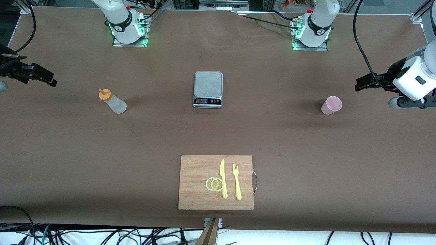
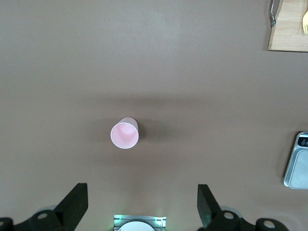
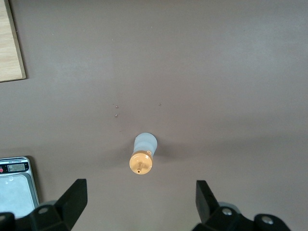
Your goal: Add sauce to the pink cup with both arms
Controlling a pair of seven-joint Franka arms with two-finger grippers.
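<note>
A rectangular bamboo cutting board [image 1: 197,190] with a small metal handle lies nearest the camera, close to the middle of the table's camera-side edge. On it rest two overlapping pale yellow lemon slices [image 1: 215,184], a yellow plastic knife [image 1: 223,178] touching them, and a yellow plastic fork [image 1: 236,181] just beside the knife, apart from it. Everything sits on a brown table [image 1: 68,153].

Farther from the camera, near the table's middle, stands a grey kitchen scale with a steel platform and a dark display strip [image 1: 208,89]. The sauce, a small translucent whitish plastic squeeze bottle with an orange nozzle cap [image 1: 112,101], stands upright toward the right arm's end of the table, well apart from the scale. The pale pink plastic tumbler [image 1: 331,105] stands upright and empty-looking toward the left arm's end, likewise well apart from the scale.

The right gripper [image 3: 139,204] hangs high over the table at the right arm's end edge, above the bottle's area; its black fingers [image 3: 72,199] are spread wide with nothing between them, and the bottle [image 3: 143,154] shows below. The left gripper [image 2: 142,204] hangs high over the left arm's end edge; its fingers [image 2: 74,199] stand wide apart too, holding nothing, with the pink tumbler [image 2: 124,134] on the table beneath.
</note>
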